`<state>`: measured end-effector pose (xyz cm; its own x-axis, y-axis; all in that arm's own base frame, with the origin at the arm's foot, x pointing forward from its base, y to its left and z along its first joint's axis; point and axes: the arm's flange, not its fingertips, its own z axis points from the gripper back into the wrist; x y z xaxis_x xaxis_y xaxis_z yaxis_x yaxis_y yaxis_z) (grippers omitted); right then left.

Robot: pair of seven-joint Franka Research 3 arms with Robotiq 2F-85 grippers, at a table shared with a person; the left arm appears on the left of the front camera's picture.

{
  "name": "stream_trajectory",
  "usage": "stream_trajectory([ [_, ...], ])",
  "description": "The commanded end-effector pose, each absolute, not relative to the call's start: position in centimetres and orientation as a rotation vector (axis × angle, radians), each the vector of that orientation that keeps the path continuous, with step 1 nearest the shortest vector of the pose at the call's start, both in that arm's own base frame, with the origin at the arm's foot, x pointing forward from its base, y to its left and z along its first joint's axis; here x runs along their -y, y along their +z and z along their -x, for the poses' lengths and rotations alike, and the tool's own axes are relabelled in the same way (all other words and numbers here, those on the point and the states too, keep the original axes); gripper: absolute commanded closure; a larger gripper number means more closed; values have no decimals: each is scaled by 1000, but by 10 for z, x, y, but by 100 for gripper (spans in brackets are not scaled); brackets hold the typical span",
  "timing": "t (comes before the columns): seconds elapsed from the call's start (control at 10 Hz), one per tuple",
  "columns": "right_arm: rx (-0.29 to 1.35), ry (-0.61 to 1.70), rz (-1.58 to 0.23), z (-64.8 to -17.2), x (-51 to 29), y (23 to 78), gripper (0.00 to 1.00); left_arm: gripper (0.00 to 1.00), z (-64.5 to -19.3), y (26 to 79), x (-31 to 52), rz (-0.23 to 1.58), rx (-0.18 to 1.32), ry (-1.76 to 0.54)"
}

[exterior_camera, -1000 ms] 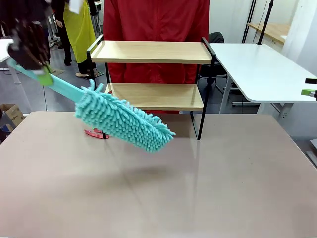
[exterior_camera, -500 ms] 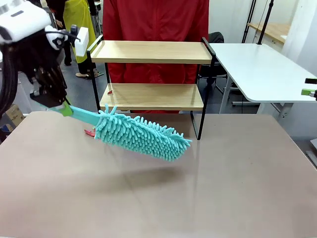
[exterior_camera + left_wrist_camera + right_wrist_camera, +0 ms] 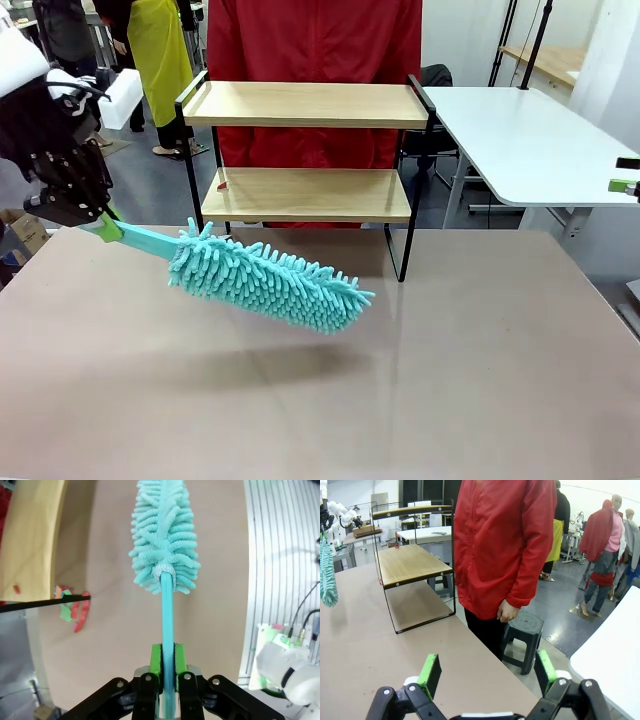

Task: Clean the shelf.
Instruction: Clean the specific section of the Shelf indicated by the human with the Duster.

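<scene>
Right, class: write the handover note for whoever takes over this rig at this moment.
Left claw: shut on the teal duster by its handle, brush head in the air over the table, in front of the shelf.
Right claw: open, holding nothing, low over the table's far edge near the person.
Small red bits lie on the lower board and on the table beside the shelf.
Done: duster picked up. Left: sweep the boards.

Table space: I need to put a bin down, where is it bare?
The near and right table is bare, bordered by the duster and the shelf. It is crowded at the left, where the left gripper holds the duster.
</scene>
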<state>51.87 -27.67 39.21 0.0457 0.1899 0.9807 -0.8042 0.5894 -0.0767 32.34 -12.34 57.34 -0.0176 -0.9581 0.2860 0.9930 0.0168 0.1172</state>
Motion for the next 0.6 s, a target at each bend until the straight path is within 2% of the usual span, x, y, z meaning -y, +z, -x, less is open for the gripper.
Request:
stream_trajectory([
  [0.0, 1299, 825, -588, -520, 275, 398, 0, 87, -333, 571, 137, 126, 315, -1629],
  [0.1, 1299, 825, -588, -520, 275, 398, 0, 87, -323, 573, 123, 135, 322, -1557],
  [0.5, 1299, 825, -588, -520, 275, 398, 0, 87, -323, 573, 123, 135, 322, -1557],
])
